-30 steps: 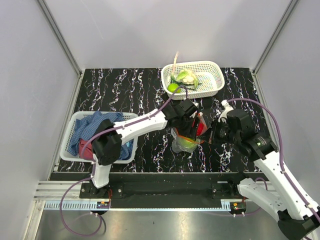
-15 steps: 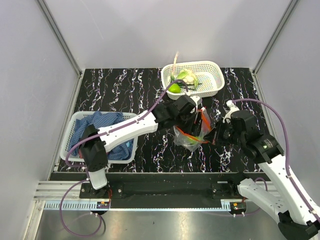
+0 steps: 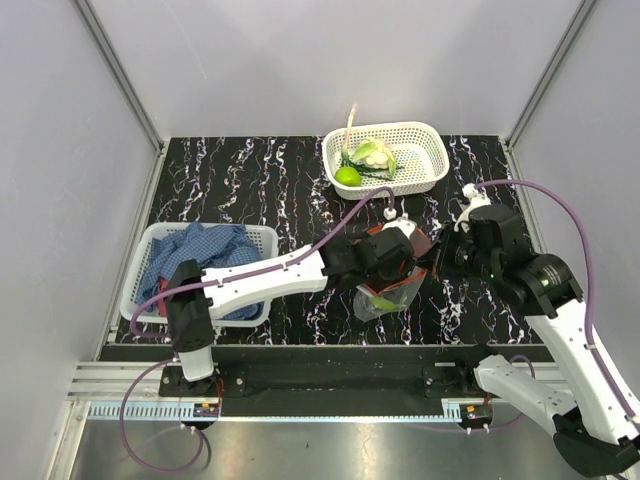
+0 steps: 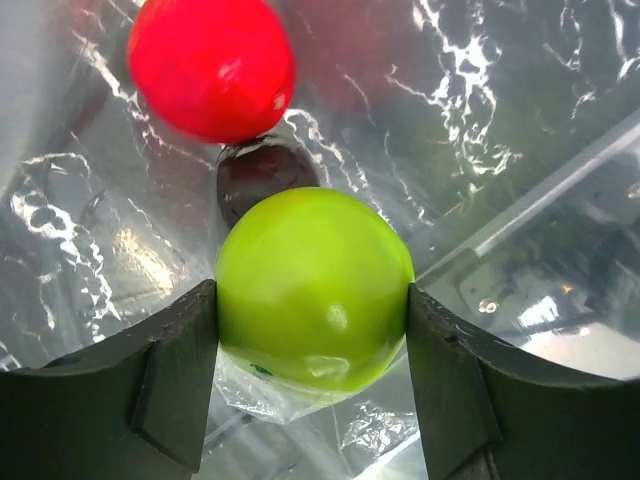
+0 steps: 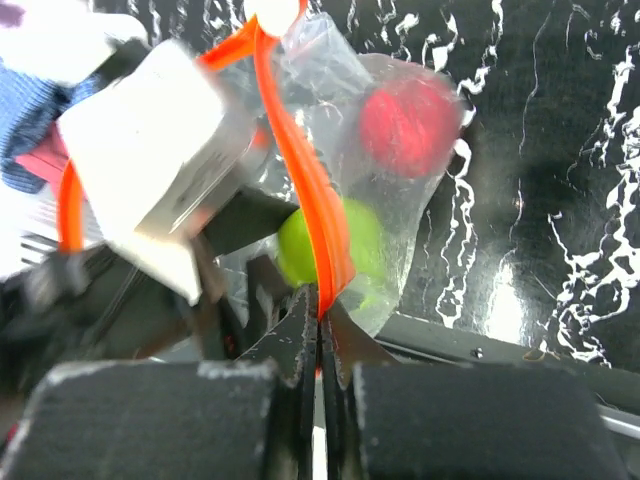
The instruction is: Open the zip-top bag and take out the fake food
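Zip-top bag [image 3: 385, 298] envelops left hand [image 4: 310, 300]; lime fruit [image 4: 312, 255] clamped in hand.

No text, label, brand or number can be read in any of the views. A fine tick scale is seen along the rail [image 3: 330, 411] at 6 o'clock of the top view — its marks are too small to be read.
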Motion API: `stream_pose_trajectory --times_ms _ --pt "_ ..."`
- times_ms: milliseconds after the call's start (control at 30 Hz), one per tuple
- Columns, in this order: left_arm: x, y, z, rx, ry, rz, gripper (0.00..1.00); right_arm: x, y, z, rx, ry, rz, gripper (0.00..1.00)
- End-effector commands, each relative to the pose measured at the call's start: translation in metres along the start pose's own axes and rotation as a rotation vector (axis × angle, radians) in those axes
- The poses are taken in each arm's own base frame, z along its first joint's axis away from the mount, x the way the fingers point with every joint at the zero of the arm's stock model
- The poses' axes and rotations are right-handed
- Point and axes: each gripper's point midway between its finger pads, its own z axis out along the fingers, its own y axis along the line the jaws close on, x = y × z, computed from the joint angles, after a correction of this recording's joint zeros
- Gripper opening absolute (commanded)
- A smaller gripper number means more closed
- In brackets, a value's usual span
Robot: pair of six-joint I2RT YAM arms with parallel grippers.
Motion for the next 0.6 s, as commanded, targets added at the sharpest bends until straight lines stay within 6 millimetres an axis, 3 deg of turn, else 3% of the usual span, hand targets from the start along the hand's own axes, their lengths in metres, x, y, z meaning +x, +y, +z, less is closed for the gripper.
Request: stream_pose_trajectory --times_ms 0,133,200,400,567 --pt "-0.033 0.003 -0.025 -0.050 -0.136 0.000 0.00 0.002 -0.002 0.002 -0.008 -0.002 -0.026 0.00" --pt "-0.061 0.004 -0.041 -0.075 -0.230 0.000 0.00 0.023 0.007 0.006 -0.107 0.069 -0.058 0.00" --pt "-0.067 0.007 -0.035 -0.073 -0.217 -0.034 0.00 0.027 0.011 0.004 -0.136 0.081 -0.063 0.00" --pt "-0.080 0.009 -0.021 0.043 -0.077 -0.365 0.00 0.023 0.012 -0.001 -0.137 0.077 -0.100 0.00" --pt "-0.100 -0.005 -0.042 0.136 -0.109 -0.412 0.00 0.015 -0.003 0.003 -0.041 0.052 -0.100 0.00"
